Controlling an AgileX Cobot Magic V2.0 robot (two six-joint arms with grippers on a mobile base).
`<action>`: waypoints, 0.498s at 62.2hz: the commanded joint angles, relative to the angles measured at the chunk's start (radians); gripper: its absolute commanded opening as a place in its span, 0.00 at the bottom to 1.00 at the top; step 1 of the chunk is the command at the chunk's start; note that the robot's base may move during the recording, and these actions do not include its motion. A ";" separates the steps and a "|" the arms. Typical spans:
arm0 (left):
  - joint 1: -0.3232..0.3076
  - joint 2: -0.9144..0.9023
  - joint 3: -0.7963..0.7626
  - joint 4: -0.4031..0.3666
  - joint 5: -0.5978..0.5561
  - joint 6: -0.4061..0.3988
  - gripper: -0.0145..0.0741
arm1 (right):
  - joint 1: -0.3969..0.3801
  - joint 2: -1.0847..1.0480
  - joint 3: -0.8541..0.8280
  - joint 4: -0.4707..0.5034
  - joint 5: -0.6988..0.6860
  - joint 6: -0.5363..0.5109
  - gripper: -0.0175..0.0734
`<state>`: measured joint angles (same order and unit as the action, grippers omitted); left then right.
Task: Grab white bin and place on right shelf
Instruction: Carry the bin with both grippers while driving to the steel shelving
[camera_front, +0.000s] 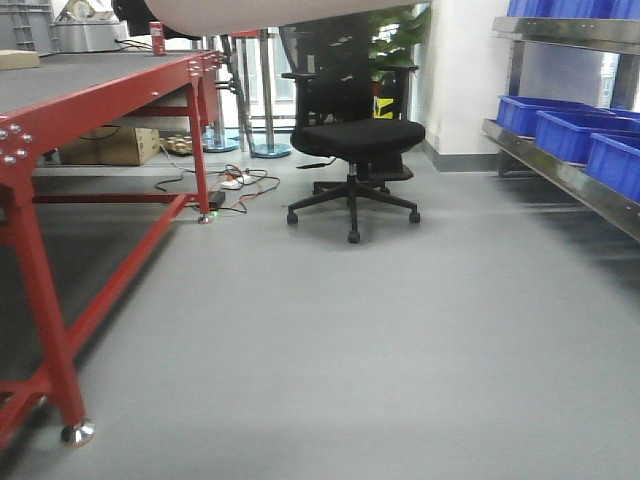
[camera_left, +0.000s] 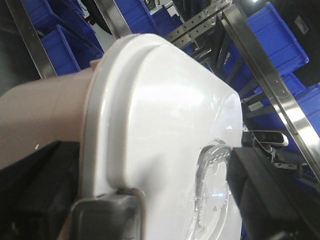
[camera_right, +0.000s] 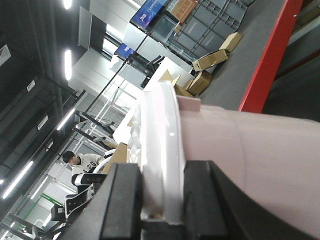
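The white bin (camera_left: 165, 115) is held up off the floor between both arms. Its white lid fills the left wrist view, with the pinkish body (camera_left: 40, 120) to the left. Only its rounded underside (camera_front: 260, 14) shows at the top of the front view. My left gripper (camera_left: 115, 199) is open wide, its dark fingers on either side of the bin's end. My right gripper (camera_right: 161, 200) clamps the opposite lid rim (camera_right: 160, 125) between two black fingers. The right shelf (camera_front: 560, 172), of shiny steel, runs along the right wall, and its rails (camera_left: 272, 90) pass behind the bin.
Blue bins (camera_front: 575, 130) sit on the shelf. A red-framed table (camera_front: 100, 90) stands at left, with a cardboard box (camera_front: 110, 146) and floor cables (camera_front: 235, 184) beyond it. A black office chair (camera_front: 355, 140) stands ahead on the grey floor. A person (camera_right: 82, 162) is far off.
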<state>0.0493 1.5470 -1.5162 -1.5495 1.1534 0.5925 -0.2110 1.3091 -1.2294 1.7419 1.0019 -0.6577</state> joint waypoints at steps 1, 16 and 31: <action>-0.024 -0.051 -0.036 -0.136 0.152 -0.001 0.02 | 0.018 -0.036 -0.038 0.157 0.082 0.004 0.25; -0.024 -0.051 -0.036 -0.136 0.152 -0.001 0.02 | 0.018 -0.036 -0.038 0.157 0.081 0.004 0.25; -0.024 -0.051 -0.036 -0.136 0.152 -0.001 0.02 | 0.018 -0.034 -0.038 0.157 0.081 0.004 0.25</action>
<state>0.0493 1.5470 -1.5162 -1.5457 1.1534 0.5925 -0.2086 1.3091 -1.2294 1.7456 1.0019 -0.6577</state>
